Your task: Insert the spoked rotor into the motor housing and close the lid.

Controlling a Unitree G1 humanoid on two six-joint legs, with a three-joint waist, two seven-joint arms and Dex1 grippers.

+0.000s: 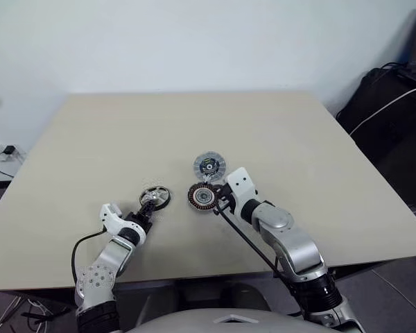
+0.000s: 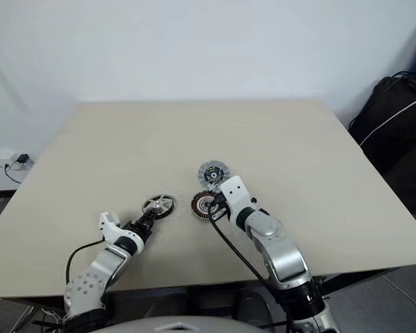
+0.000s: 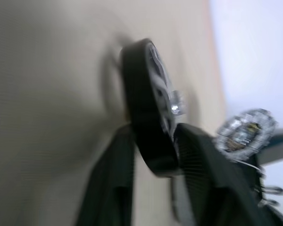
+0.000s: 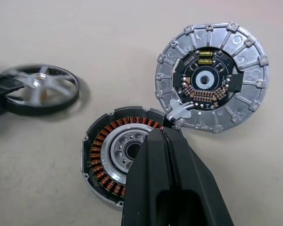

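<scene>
The spoked rotor (image 1: 154,196) is a thin silver wheel with a dark rim, lying left of centre on the table. My left gripper (image 1: 150,205) reaches it from the near side, and in the left wrist view its two fingers (image 3: 198,160) clamp the rotor's rim (image 3: 146,117) between them. The motor housing (image 4: 108,155), dark with copper windings around a pale centre, lies just right of the rotor. My right gripper (image 4: 166,129) is shut, its tips raised above the housing. The lid (image 4: 212,77) lies ribbed face up, touching the housing's far side.
The beige table (image 1: 194,125) spreads wide beyond the parts, with its near edge close to my arms. A black bag with a white cable (image 1: 392,104) stands off the table's right side. A wall plug (image 1: 7,150) sits low at the left.
</scene>
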